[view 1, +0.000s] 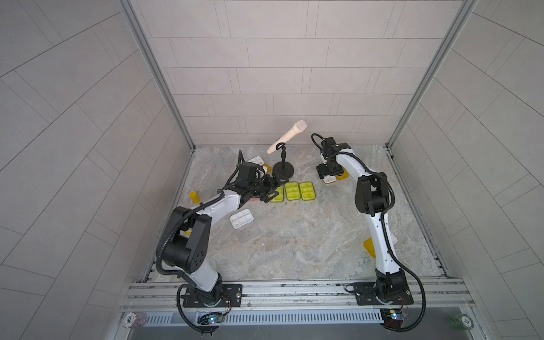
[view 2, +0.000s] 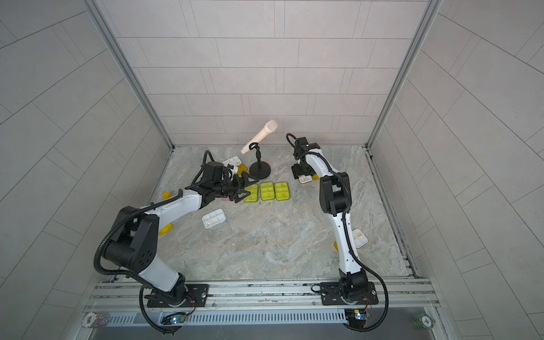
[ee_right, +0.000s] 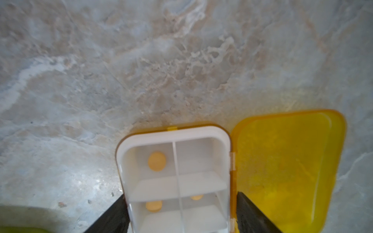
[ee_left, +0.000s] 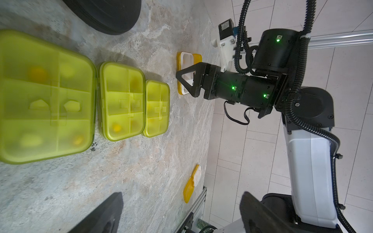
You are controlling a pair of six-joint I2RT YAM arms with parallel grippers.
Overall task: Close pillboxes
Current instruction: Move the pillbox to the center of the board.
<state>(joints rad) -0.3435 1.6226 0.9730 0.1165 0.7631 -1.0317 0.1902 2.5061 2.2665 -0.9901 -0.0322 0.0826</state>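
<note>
Three lime green pillboxes [view 1: 292, 191] [ee_left: 122, 100] lie in a row mid-table with lids down. My left gripper [view 1: 275, 185] [ee_left: 179, 217] hovers open at the row's left end, holding nothing. An open pillbox [ee_right: 175, 181] [view 1: 329, 178] has a white tray with orange tablets, and its orange-yellow lid [ee_right: 282, 171] lies flat beside it. My right gripper [ee_right: 181, 217] [view 1: 329, 176] points down with a finger pressed on each long side of this tray. More open pillboxes lie at front left [view 1: 241, 219], at the back [view 1: 257, 160] and by the right arm [view 2: 359, 237].
A microphone on a black round stand [view 1: 284, 169] rises behind the green row. A small yellow bottle [view 1: 194, 197] stands at the left edge. Part of a pink thing [view 2: 225, 198] shows under the left wrist. Walls enclose three sides.
</note>
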